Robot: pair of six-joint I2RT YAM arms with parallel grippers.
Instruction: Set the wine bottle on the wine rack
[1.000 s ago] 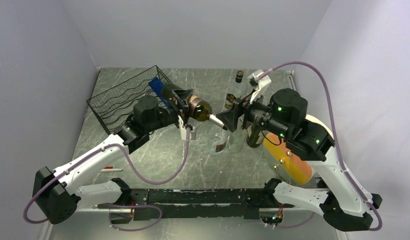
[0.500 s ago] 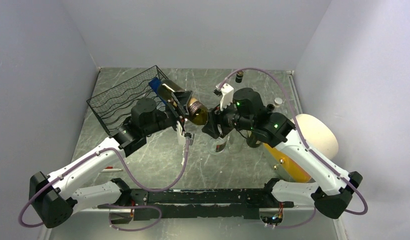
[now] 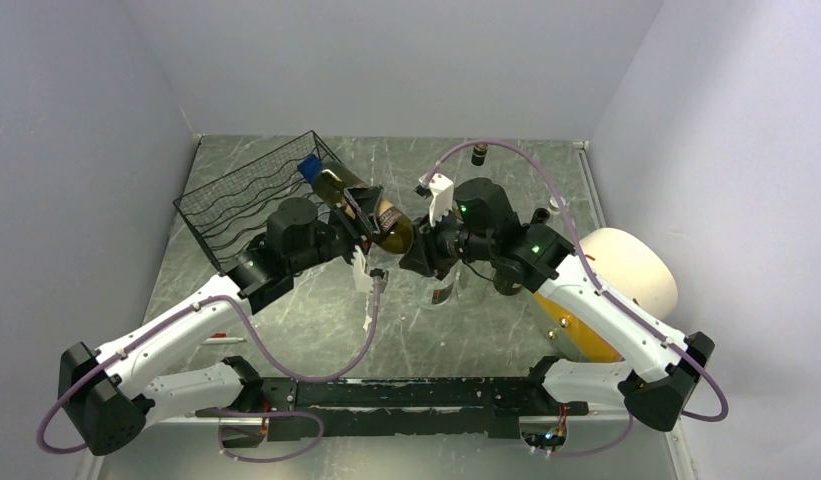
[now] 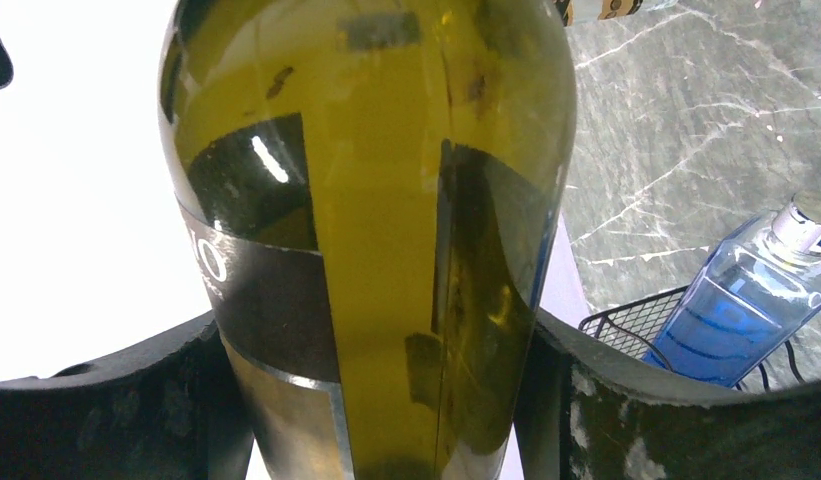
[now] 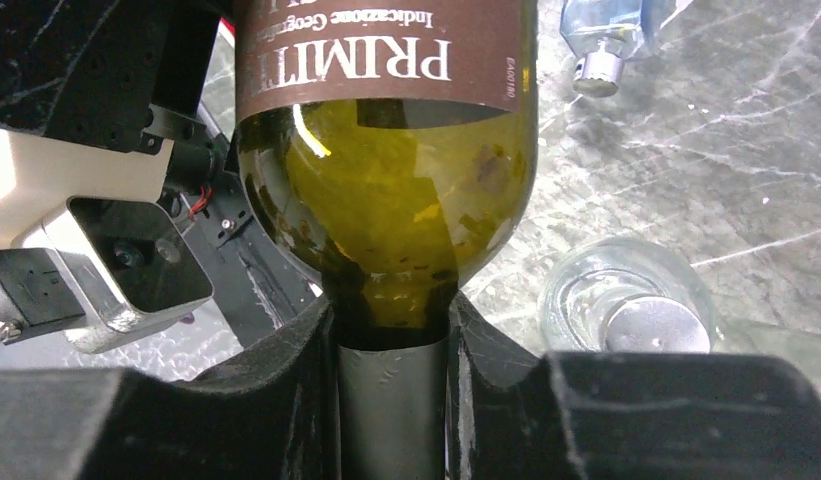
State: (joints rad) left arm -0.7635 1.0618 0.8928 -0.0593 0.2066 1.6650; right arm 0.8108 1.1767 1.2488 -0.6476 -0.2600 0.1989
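Bridging left tool (image 4: 378, 400), right tool (image 5: 391, 395): wine bottle (image 5: 386, 210)

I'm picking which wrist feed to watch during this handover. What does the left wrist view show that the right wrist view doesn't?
Only the left wrist view: the left gripper clamped around the green body of the wine bottle, plus a blue bottle at the edge of the wine rack.
Only the right wrist view: the right gripper closed on the bottle's neck, the brown label, the left arm's wrist housing, and a clear bottle with a silver cap.
Both: the same wine bottle and the grey marbled tabletop.
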